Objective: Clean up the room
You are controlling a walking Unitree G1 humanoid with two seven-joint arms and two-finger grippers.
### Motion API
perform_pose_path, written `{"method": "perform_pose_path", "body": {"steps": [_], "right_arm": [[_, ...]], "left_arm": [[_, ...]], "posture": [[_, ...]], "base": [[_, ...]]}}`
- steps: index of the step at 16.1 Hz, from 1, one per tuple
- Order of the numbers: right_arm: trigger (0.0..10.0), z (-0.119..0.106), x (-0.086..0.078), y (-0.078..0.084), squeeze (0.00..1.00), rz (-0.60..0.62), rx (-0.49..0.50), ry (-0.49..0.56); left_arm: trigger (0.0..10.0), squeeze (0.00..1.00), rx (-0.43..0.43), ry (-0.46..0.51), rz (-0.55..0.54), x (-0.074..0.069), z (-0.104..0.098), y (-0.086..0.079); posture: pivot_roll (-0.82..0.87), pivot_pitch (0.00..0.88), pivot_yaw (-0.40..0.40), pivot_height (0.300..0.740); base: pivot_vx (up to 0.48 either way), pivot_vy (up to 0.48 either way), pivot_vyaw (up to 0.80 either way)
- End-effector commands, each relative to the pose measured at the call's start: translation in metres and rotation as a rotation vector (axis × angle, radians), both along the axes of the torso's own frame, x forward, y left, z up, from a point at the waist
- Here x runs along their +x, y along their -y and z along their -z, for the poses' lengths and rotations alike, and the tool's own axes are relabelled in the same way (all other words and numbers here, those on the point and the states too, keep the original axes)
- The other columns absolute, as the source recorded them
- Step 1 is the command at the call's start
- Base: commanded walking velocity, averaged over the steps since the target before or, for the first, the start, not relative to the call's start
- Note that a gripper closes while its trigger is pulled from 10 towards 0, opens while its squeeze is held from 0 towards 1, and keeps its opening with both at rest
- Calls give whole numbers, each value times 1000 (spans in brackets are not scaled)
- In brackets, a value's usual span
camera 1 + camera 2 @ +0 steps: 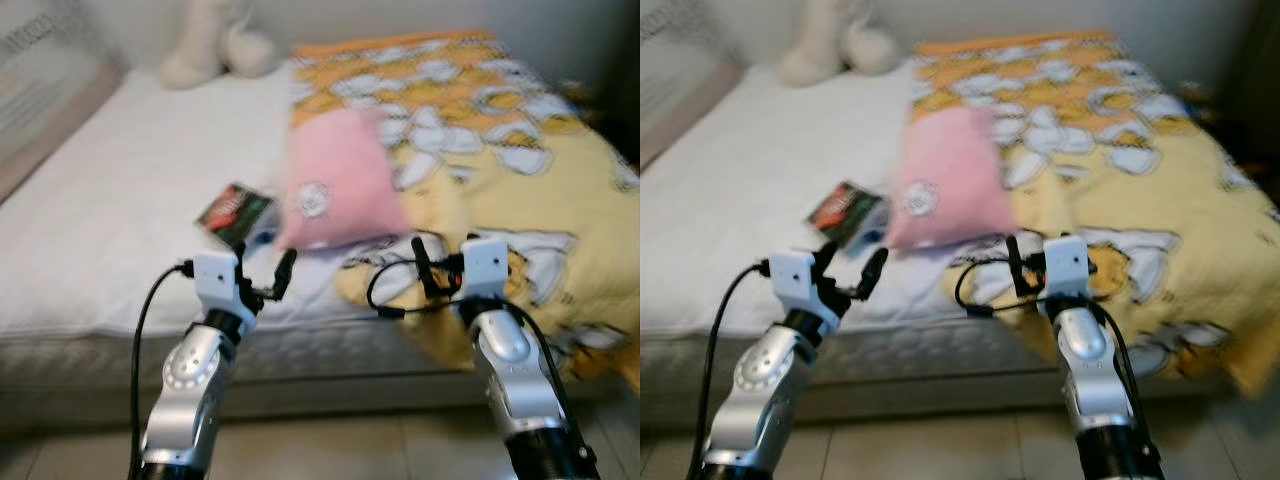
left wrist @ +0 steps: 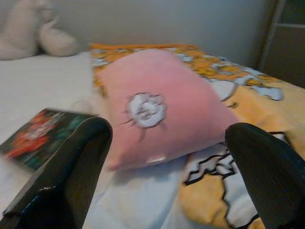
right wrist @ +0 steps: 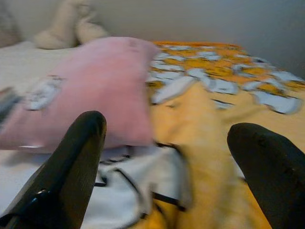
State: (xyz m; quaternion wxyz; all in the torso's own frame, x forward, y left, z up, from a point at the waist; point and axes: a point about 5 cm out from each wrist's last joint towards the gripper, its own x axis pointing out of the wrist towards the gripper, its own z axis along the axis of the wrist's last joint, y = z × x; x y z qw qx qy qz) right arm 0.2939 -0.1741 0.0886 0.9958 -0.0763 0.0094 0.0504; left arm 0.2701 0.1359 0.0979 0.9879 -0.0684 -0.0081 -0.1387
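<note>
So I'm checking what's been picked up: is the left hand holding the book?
No, the left hand is open and holds nothing at the bed's edge, while the book lies flat on the white sheet beside the pink pillow.

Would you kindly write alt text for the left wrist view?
A pink pillow with a white emblem lies on a bed, framed between the open left gripper's two black fingers. A dark book lies beside it on the white sheet; a yellow patterned blanket lies opposite.

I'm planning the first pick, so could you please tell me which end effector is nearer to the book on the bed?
Left. The left end effector is just in front of the book; the right end effector is further off, to the right of the pink pillow.
</note>
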Motion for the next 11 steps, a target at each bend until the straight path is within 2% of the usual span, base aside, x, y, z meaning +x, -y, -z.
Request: {"method": "perform_pose_path", "body": {"steps": [1, 5, 7, 8, 11], "right_arm": [[10000, -4, 2, 2, 0, 7, -4, 14], [10000, -8, 5, 3, 0, 7, -19, 28], [10000, -18, 10, 4, 0, 0, -42, 61], [10000, -31, 18, 4, 0, -14, -51, 87], [10000, -42, 32, 7, 0, -31, -39, 63]], "left_arm": [[10000, 0, -2, -11, -3, 1, 0, 0], [10000, 0, -14, -18, -8, 3, 0, -1], [10000, 0, -30, -19, -23, 4, 0, -1], [10000, 0, -33, -19, -20, 5, -1, 0], [10000, 0, -28, -14, -25, 11, -4, 3]], "posture": [[-166, 0, 122, 740], [-170, 0, 126, 740], [-171, 0, 128, 740], [-171, 0, 128, 740], [-170, 0, 125, 740]], "base": [[472, 0, 0], [472, 0, 0], [469, 0, 0], [461, 0, 0], [438, 0, 0]]}}
